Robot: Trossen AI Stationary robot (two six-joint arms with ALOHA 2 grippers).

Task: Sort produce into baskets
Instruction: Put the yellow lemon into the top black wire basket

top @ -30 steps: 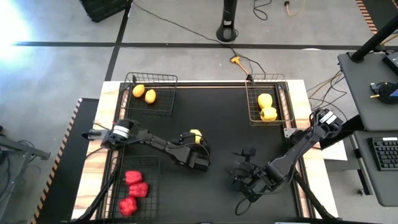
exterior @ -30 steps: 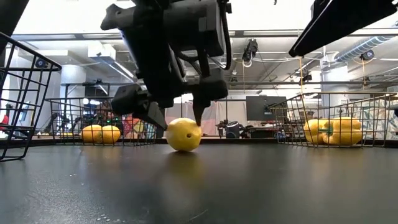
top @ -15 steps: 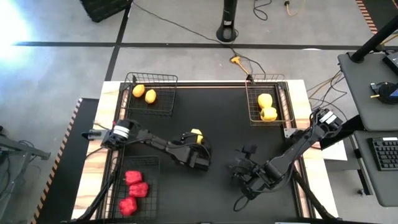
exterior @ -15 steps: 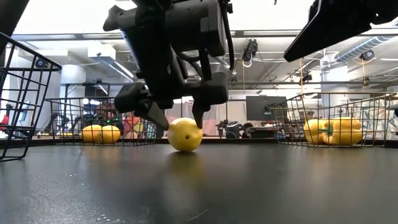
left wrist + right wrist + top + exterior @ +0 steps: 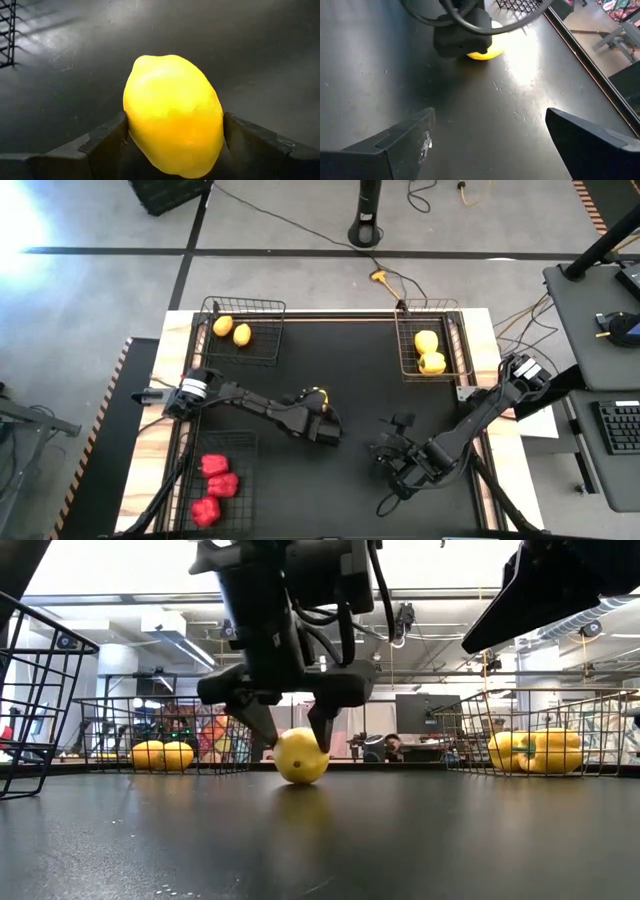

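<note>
Lowered left gripper now straddles lemon.

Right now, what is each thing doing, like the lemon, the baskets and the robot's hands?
Loose lemon: on the mat, between the left fingers.
Left gripper: lowered around that lemon, closed on it.
Right gripper: open, empty, over the bare mat.
Far left basket: holds two lemons.
Far right basket: holds yellow peppers.
Near left basket: holds three red peppers.
</note>
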